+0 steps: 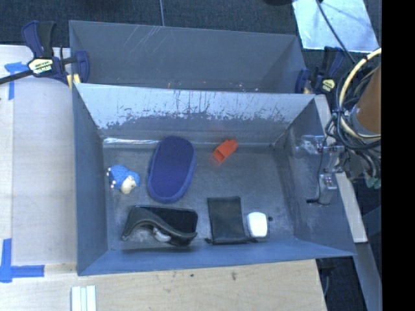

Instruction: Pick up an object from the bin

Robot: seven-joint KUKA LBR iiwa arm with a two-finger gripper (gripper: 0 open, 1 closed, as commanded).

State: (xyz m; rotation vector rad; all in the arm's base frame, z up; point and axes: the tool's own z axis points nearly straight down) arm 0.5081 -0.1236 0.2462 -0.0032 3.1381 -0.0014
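Camera view: grey bin [194, 261], dark carpet [214, 5]

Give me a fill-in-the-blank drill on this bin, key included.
The white block lies right beside the ___ pad.
The small wedge near the back wall is ___.
The end effector hangs by the ___ wall of the bin, as the camera sees it.
Missing words: black; orange; right.
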